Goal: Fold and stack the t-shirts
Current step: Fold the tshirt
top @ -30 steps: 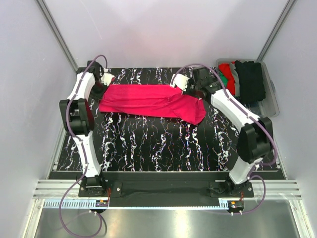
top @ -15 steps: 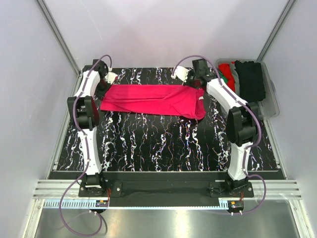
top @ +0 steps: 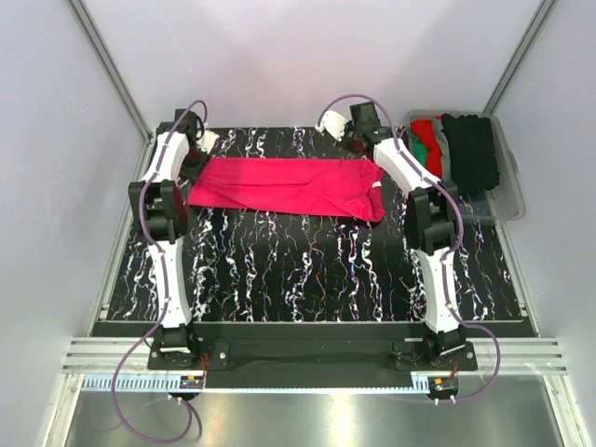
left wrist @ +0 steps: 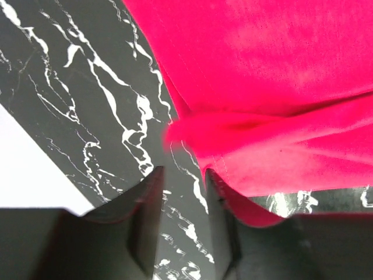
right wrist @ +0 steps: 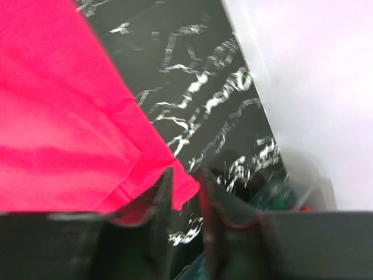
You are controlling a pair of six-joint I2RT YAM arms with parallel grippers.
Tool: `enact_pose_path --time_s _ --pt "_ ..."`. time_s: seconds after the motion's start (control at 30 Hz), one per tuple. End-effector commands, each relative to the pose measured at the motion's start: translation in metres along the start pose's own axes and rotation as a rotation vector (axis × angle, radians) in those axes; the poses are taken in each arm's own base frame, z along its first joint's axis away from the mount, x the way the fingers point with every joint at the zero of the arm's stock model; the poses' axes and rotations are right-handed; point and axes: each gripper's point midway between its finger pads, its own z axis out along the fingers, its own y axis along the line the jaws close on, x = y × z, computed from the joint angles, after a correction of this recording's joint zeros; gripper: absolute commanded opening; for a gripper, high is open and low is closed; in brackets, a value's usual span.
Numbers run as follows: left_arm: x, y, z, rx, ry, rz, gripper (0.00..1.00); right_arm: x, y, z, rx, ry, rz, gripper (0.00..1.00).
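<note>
Looking from the top camera, we see the black white-veined table (top: 307, 270) filling the workspace. The pink-red shirt (top: 279, 186) lies on its far half, spread flat in a wide band from left to right. Its right end looks doubled over, with a wrinkle there.

Both arms reach to the far edge. The left arm (top: 168, 242) runs up the left side and the right arm (top: 433, 242) up the right side, each ending at a far corner of the shirt.

A clear bin (top: 510, 186) sits off the table's far right corner. It holds a black shirt (top: 468, 149), a red shirt (top: 428, 140) and a bit of green shirt (top: 421, 149), all bunched.

In the left wrist view the left gripper (left wrist: 183, 172) is low over the table at the shirt's edge. Its fingers (left wrist: 145, 216) stand a narrow gap apart, and we see bare table between them. The shirt's hem lies against the outside of the right-hand finger in that view, so nothing is gripped.

The right wrist view is blurred. The right gripper (right wrist: 185, 172) has its fingers (right wrist: 160, 221) close together, and a shirt corner ends right at the mouth of the gap. That corner is not pinched, just lying there. Part of the bin shows blurred at the lower right of that view.

A small white label (top: 377, 185) shows on the shirt's right end, near the right arm.
</note>
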Motion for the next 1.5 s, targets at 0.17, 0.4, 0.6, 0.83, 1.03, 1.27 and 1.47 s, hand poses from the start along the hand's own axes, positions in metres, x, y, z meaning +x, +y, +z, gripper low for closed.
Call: enact_pose_path --time_s 0.17,0.4,0.6,0.83,1.03,1.27,1.47 --pt "-0.025 -0.001 -0.088 -0.106 -0.274 -0.035 0.52 -0.022 -0.013 -0.110 0.062 -0.078 0.333 0.41" --pt "0.005 -0.026 -0.038 -0.030 -0.134 0.016 0.48 0.033 0.113 -0.121 -0.366 0.052 0.411 0.43" --pt "0.009 -0.029 -0.013 -0.014 -0.090 0.016 0.46 0.055 0.133 -0.117 -0.447 0.109 0.397 0.44" --pt "0.011 -0.027 -0.003 -0.027 -0.065 0.010 0.45 0.072 0.132 -0.100 -0.475 0.145 0.443 0.45" --pt "0.015 -0.027 0.005 -0.034 -0.039 0.012 0.45 0.089 0.142 -0.093 -0.512 0.183 0.462 0.45" --pt "0.019 -0.026 0.008 -0.038 -0.023 0.008 0.45 0.086 0.154 -0.100 -0.629 0.125 0.541 0.45" --pt "0.022 -0.026 0.010 -0.044 -0.008 0.015 0.45 0.083 0.161 -0.103 -0.700 0.109 0.588 0.39"
